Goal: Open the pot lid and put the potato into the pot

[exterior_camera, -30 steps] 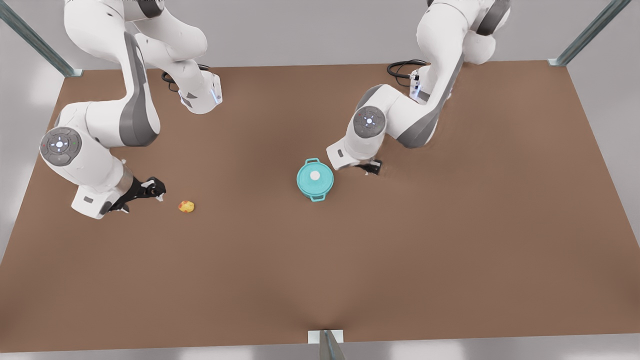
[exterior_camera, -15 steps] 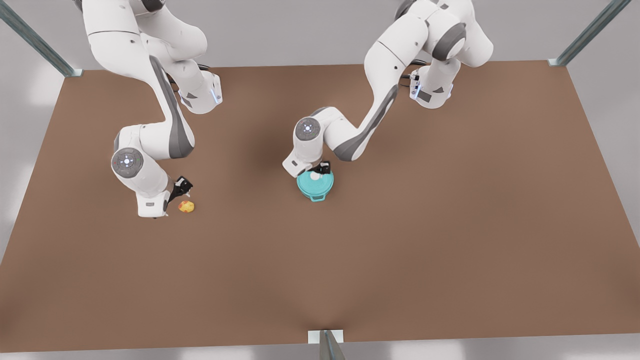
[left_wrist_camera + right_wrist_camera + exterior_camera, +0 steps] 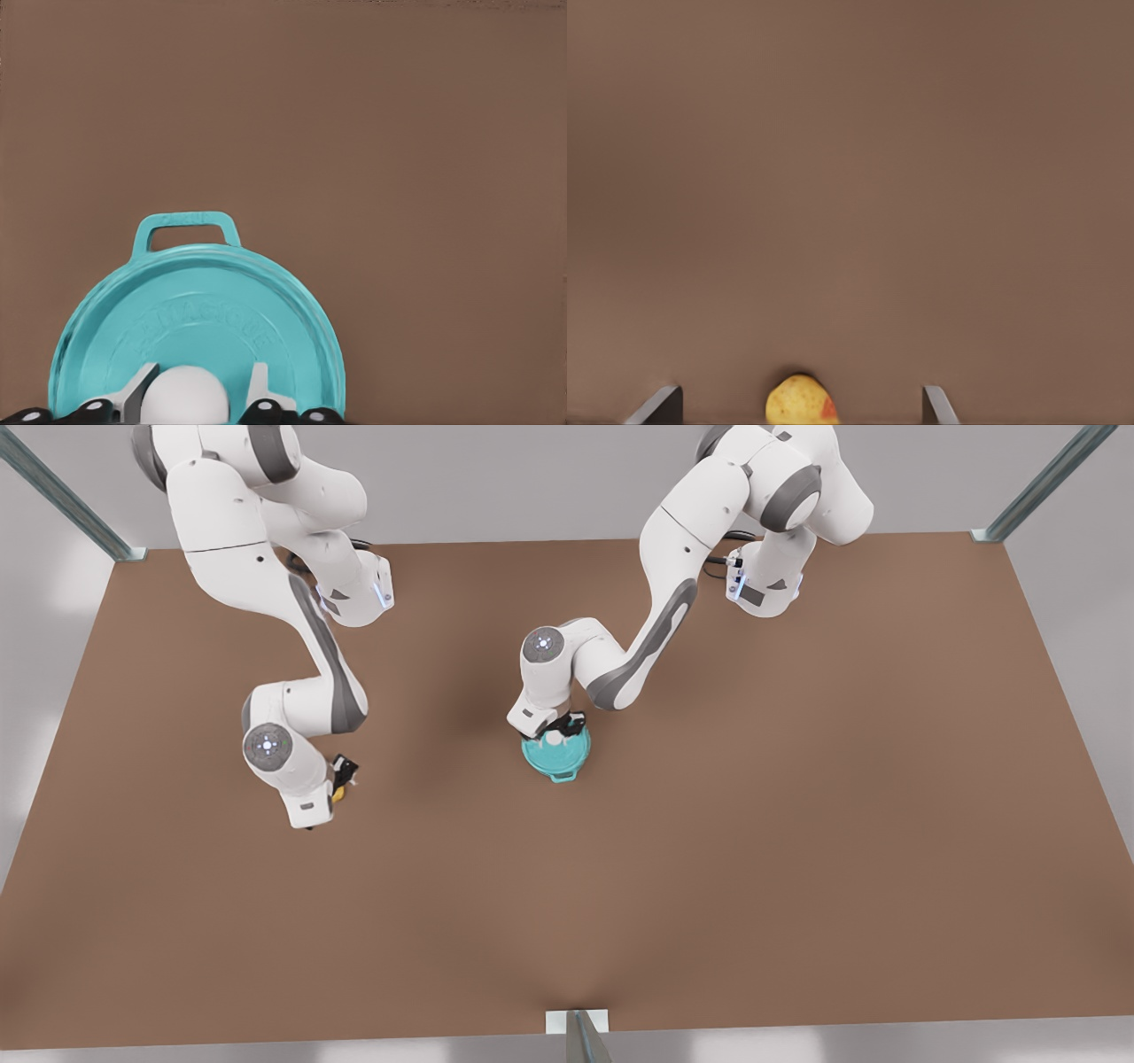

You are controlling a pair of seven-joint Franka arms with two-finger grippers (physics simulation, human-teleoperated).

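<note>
A: Where is the pot (image 3: 558, 758)?
B: Near the middle of the brown tabletop (image 3: 797, 824), with the lid (image 3: 555, 750) on it, so the inside is hidden. In the left wrist view the lid (image 3: 199, 328) covers the pot, and one loop handle (image 3: 186, 232) sticks out past the rim.

A: And the left end effector (image 3: 558, 729)?
B: It is right over the lid, its fingers (image 3: 258, 390) set narrowly either side of the white knob (image 3: 184, 395). I cannot tell whether they press on it.

A: The potato (image 3: 337, 793)?
B: On the tabletop at about 9 o'clock from the pot, well apart from it. The right end effector (image 3: 342, 779) is over it; in the front view just a yellow sliver peeks out beneath.

A: Is it gripped?
B: No. In the right wrist view the potato (image 3: 802, 400) lies between the fingers (image 3: 658, 405), which stand wide with bare tabletop on both sides.

A: The surroundings?
B: Grey floor around the tabletop, metal struts (image 3: 62, 496) at the corners, both arm bases at the 12 o'clock edge. Nothing lies between potato and pot.
</note>
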